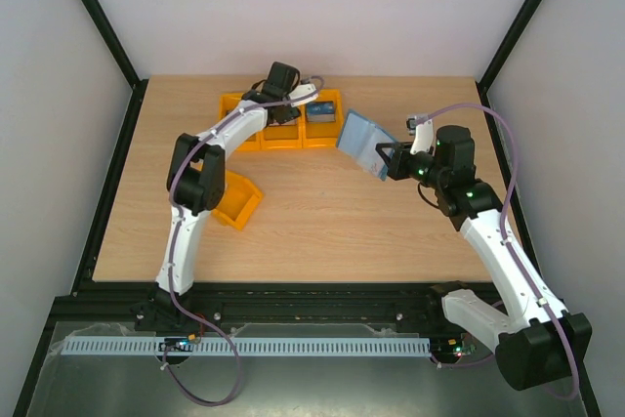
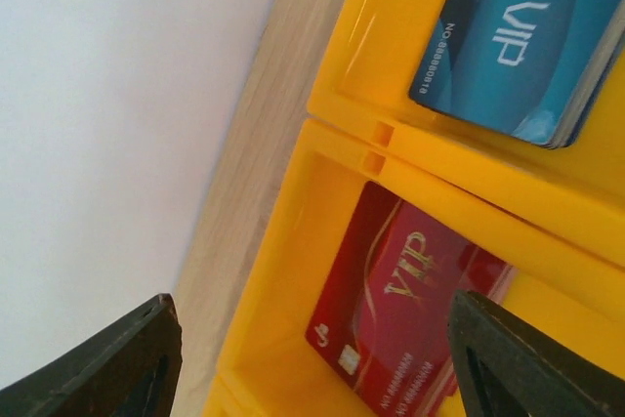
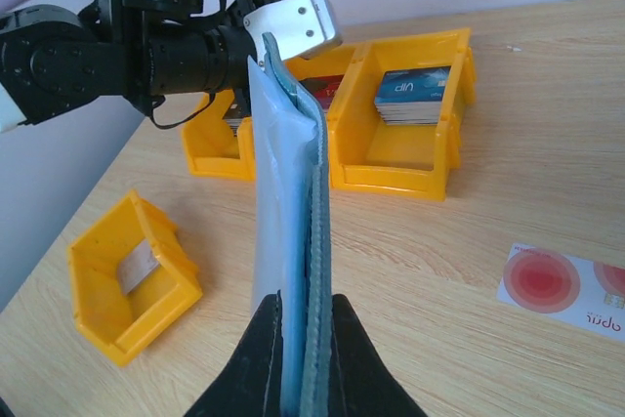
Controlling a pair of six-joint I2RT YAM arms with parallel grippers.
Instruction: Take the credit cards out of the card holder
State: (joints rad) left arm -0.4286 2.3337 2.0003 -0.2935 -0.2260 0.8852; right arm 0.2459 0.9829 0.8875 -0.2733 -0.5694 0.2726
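- Teal card holder [image 3: 288, 241]: upright, pinched in right gripper [image 3: 303, 344], jaws narrow.
- Left gripper [image 2: 312, 358]: jaws wide, above yellow bin [image 2: 288, 241] containing red card [image 2: 391, 310].
- White card [image 3: 562, 285], red round mark: flat on table [image 3: 439, 349].

Pale wood-grain table [image 1: 322, 231] with matt finish, smooth glossy yellow plastic bins [image 2: 293, 241], smooth white credit card [image 3: 562, 285], soft matt blue card holder [image 3: 278, 241] with rough woven-looking edge

A light wooden table [image 1: 342, 231] carries three yellow-orange plastic bins [image 1: 322, 136] set side by side in a row along its far edge, left of the middle. The right-hand bin of the row holds a stack of blue cards printed "VIP" [image 3: 412, 95]. A fourth yellow-orange bin [image 1: 237, 200] sits askew, apart from the row, toward the left edge.
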